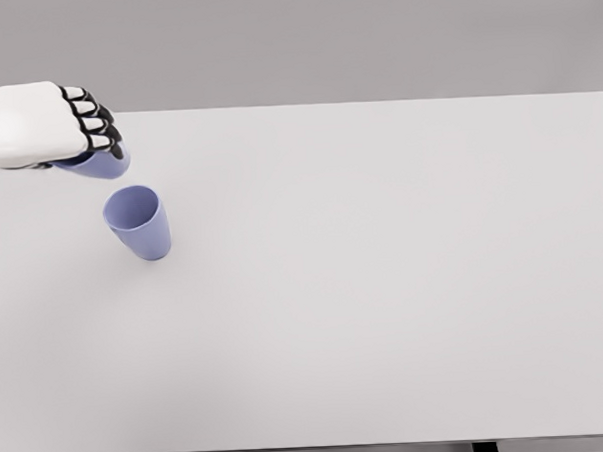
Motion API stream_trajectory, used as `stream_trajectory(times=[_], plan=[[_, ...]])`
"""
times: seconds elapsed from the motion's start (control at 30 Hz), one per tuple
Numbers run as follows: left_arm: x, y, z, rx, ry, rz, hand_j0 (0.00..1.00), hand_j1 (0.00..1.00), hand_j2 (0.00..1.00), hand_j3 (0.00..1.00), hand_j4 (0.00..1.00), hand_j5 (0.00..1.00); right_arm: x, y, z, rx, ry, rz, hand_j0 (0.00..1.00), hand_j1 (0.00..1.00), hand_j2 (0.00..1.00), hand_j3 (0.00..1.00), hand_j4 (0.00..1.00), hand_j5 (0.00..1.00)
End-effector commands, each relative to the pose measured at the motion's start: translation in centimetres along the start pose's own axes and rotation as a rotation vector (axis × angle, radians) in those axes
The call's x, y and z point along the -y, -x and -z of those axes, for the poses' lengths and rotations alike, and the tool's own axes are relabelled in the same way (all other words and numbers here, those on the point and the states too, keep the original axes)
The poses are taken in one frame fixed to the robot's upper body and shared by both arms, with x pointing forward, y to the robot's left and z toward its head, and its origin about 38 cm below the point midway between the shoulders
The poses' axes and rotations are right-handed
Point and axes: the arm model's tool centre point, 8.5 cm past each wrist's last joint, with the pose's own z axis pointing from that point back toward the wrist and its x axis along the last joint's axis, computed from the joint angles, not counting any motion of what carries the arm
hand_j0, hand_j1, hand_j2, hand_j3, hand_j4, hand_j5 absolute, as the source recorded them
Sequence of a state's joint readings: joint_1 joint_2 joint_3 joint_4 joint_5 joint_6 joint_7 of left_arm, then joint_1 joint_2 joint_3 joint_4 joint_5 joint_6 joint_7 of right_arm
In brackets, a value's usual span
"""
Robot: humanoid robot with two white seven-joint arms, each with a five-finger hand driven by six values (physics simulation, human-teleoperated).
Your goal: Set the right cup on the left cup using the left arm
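A lavender cup (99, 165) sits in the grasp of the left robot hand (47, 125), whose dark-tipped fingers (95, 123) curl over it so that only its lower part shows beneath the white palm, raised near the far left of the white surface (384, 282). Just below it in the picture, and apart from it, a second lavender cup (138, 222) stands upright on the surface with its open mouth facing up (its inside looks bare).

Held cup (101, 165) behind standing cup (138, 222), table's (384, 282) left
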State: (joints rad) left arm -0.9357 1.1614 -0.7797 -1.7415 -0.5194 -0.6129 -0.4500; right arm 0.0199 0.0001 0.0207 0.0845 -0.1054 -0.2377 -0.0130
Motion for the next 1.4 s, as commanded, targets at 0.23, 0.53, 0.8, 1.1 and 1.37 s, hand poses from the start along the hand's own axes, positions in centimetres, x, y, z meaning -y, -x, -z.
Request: stream_trajectory(times=[0.23, 0.53, 0.8, 1.1, 1.37], plan=[[-0.9, -0.5, -0.7, 0.006, -0.023, 0.013, 0.73, 0.73, 0.73, 0.73, 0.73, 0.73, 0.0, 0.0, 0.0, 0.0, 0.0, 0.001, 1.0, 1.0, 1.0, 1.0, 1.0, 1.0], [-0.1, -1.5, -0.4, 0.036, -0.01, -0.009, 0.73, 0.73, 0.73, 0.73, 0.73, 0.73, 0.0, 0.0, 0.0, 0.0, 0.0, 0.001, 1.0, 1.0, 1.0, 1.0, 1.0, 1.0], [0.8, -2.2, 0.2, 0.057, -0.003, -0.032, 0.73, 0.73, 0.73, 0.73, 0.73, 0.73, 0.0, 0.0, 0.0, 0.0, 0.0, 0.001, 1.0, 1.0, 1.0, 1.0, 1.0, 1.0], [1.7, -2.8, 0.5, 0.073, 0.011, -0.051, 0.73, 0.73, 0.73, 0.73, 0.73, 0.73, 0.0, 0.0, 0.0, 0.0, 0.001, 0.001, 1.0, 1.0, 1.0, 1.0, 1.0, 1.0], [1.9, -2.9, 0.6, 0.077, 0.013, -0.056, 0.73, 0.73, 0.73, 0.73, 0.73, 0.73, 0.0, 0.0, 0.0, 0.0, 0.001, 0.0, 1.0, 1.0, 1.0, 1.0, 1.0, 1.0]])
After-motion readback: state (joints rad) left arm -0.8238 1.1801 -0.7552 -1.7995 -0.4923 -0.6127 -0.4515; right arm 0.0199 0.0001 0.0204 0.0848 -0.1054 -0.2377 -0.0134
